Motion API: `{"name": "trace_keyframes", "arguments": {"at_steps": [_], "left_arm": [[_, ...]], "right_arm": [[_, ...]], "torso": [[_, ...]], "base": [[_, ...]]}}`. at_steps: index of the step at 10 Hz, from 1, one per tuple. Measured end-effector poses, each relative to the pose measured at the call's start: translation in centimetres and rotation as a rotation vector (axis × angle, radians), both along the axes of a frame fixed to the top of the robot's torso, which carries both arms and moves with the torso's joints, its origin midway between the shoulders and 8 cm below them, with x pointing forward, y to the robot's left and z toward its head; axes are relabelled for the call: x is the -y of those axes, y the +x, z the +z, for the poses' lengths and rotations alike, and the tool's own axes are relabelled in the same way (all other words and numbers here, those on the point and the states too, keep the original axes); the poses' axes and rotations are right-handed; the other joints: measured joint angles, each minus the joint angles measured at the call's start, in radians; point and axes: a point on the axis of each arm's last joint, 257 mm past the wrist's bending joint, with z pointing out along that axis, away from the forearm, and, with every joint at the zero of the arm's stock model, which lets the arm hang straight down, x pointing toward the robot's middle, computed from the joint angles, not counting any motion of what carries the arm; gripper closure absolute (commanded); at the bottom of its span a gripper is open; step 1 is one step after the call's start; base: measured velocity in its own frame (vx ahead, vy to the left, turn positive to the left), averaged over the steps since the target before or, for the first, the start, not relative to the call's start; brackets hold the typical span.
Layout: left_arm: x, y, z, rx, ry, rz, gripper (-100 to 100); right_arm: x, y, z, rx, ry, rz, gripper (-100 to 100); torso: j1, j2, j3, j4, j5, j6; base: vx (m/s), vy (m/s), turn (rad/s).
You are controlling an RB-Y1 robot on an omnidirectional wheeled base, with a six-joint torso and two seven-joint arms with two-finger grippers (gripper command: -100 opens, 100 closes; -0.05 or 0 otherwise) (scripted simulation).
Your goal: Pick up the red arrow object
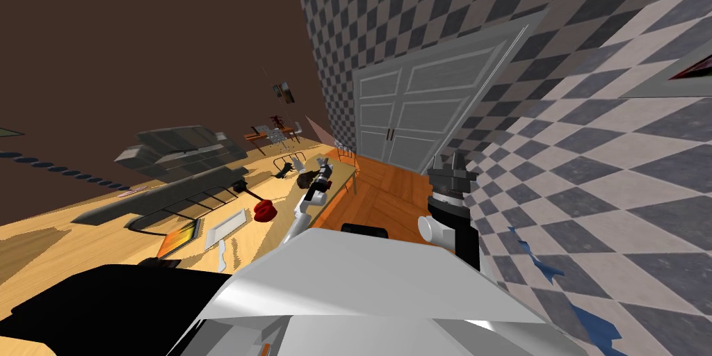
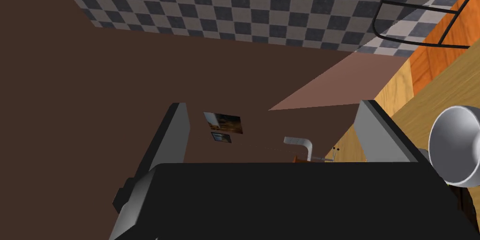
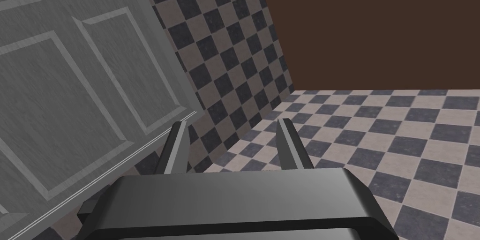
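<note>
Two grippers, both empty. Your left gripper [image 2: 274,106] is out over the wooden table [image 1: 83,233], along the table's floor-side edge. Its fingers [image 2: 174,131] stand wide apart w/ nothing btwn them. A round grey-white bowl-like thing [image 2: 457,150] sits on the table just beside that gripper's body; can't tell what it is.

The red arrow object [image 1: 264,211] lies on the table, roughly mid-length and a bit in from the table's floor-side edge. It's nearer your chest than the left gripper and well apart from it, not touched. It reads as a small red lump w/ a darker part; the arrow shape isn't clear.

Also on the table:
- white flat tray [image 1: 226,227], toward the table's near end from the red obj
- orange-faced, dark-framed panel [image 1: 179,237], further in from the table's floor-side edge
- black wire rack [image 1: 184,206], further in still

Your right gripper [image 3: 231,123] is off the table, raised over the orange wood floor [image 1: 379,199] close to the checkered wall [image 1: 591,164]. It aims toward the grey double door [image 1: 417,115] beyond the table's far end. Its jaws are parted narrower than the left's, holding nothing.
</note>
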Motion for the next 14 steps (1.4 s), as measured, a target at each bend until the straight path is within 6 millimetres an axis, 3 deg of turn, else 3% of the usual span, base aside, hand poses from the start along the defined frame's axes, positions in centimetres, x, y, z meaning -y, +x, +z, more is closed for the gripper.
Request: {"name": "trace_keyframes", "arguments": {"at_steps": [5, 14], "left_arm": [[-1.0, 2.9, -4.8, -0.164, -0.067, 0.001, -100], [-2.9, 5.0, -12.9, -0.456, -0.193, 0.033, -100]], "right_arm": [[0.0, 0.0, 0.0, 0.0, 0.0, 0.0, 0], [0.0, 0.0, 0.0, 0.0, 0.0, 0.0, 0]], "torso": [[0.0, 0.0, 0.0, 0.0, 0.0, 0.0], [0.0, 0.0, 0.0, 0.0, 0.0, 0.0]], "base": [[0.02, -0.012, 0.039], [0.017, -0.01, 0.034]]}}
